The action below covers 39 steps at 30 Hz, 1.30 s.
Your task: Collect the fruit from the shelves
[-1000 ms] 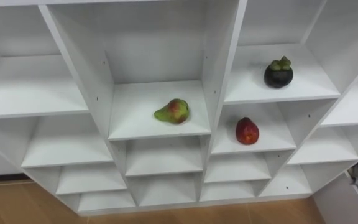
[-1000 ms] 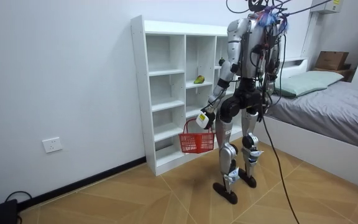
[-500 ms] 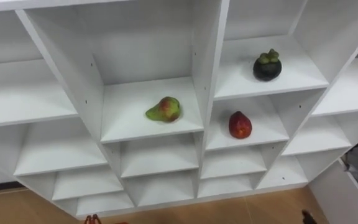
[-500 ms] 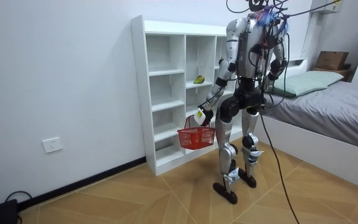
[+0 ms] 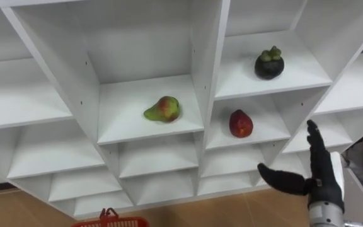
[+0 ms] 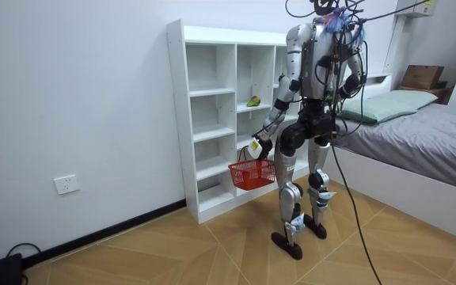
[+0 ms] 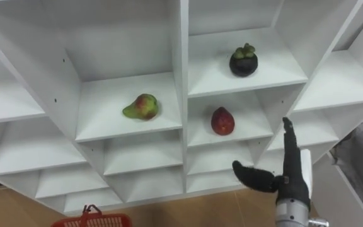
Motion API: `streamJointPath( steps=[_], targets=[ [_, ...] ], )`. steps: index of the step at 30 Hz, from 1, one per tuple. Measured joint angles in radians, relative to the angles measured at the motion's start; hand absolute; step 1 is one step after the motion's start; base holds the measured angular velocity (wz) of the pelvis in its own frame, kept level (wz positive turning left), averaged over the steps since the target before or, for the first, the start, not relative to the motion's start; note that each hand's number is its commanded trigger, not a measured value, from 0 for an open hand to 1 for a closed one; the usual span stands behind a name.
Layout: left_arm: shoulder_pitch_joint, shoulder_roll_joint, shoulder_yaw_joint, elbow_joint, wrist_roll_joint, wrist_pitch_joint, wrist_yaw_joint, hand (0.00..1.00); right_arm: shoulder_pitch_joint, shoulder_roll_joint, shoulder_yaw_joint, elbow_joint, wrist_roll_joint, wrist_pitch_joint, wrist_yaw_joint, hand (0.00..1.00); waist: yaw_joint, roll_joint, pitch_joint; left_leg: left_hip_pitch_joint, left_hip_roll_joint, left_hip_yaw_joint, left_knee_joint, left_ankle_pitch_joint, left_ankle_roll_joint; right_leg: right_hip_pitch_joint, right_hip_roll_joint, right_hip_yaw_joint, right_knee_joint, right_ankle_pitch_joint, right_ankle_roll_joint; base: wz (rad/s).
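White closet (image 5: 208,63) compartments hold all three fruits. A green-and-red pear (image 5: 162,109) sits in the middle column, a dark mangosteen (image 5: 269,63) is one column to the right and higher, and a red fruit (image 5: 241,123) lies on the shelf directly beneath the mangosteen. The right hand (image 5: 322,183) hangs in front of the lower right shelves with its fingers straight and pointing up and its thumb spread wide; it holds nothing and touches no fruit. The red fruit looks the nearest target, so the step in hand is probably a reach for it. Doing that well means bringing the palm in level with that shelf, clear of the board above and the divider beside it, then closing round the fruit's body so it cannot roll to the back. In the eye views the rim and handle of the red basket (image 5: 109,220) peek in at the bottom edge. The room view makes plain that the left hand (image 6: 256,148) carries it by the handle, low beside the closet, with the robot standing upright before the shelves and a bed (image 6: 418,134) at the room view's right.
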Motion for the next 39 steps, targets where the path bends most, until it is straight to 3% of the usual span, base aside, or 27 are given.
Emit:
streamJointPath(
  steps=[4,15,19,33,39],
  targets=[
    [0.0,0.002,-0.004,0.0,-0.001,-0.001,-0.01,1.0,-0.023,-0.003,0.006,-0.024,-0.036,-0.025,-0.044,0.0,0.003,-0.003,0.0012,0.001,0.0,-0.001,0.0,0.0,0.0,0.001,0.0,0.0,0.0,0.0,0.0,0.0],
    [0.0,0.017,-0.038,-0.001,-0.001,-0.005,-0.009,1.0,-0.025,-0.011,0.04,-0.11,-0.075,-0.046,-0.135,0.0,0.005,-0.007,0.0036,0.0,0.0,-0.001,-0.004,0.0,0.0,0.001,0.001,0.002,0.003,0.0,0.0,0.0],
    [-0.001,0.037,-0.068,0.0,-0.002,-0.008,-0.011,1.0,-0.032,-0.019,0.047,-0.149,-0.074,-0.064,-0.164,0.0,0.007,-0.011,0.0038,0.003,0.0,-0.001,-0.004,0.0,0.0,0.001,0.002,0.002,0.003,0.0,0.0,0.0],
    [-0.019,0.043,-0.071,0.001,0.001,0.003,-0.045,1.0,-0.078,-0.054,0.069,-0.161,-0.066,-0.064,-0.201,0.0,0.05,-0.019,0.0037,0.004,0.001,-0.001,-0.004,0.0,0.0,0.003,0.001,-0.003,0.004,0.0,0.0,0.0],
    [-0.015,0.042,-0.035,0.0,0.006,0.003,-0.049,1.0,-0.116,-0.069,0.058,-0.161,-0.067,-0.064,-0.203,0.0,0.053,-0.026,0.0007,0.005,0.001,-0.004,-0.004,0.0,0.0,0.005,0.0,-0.008,0.003,0.001,-0.001,0.0]
  ],
)
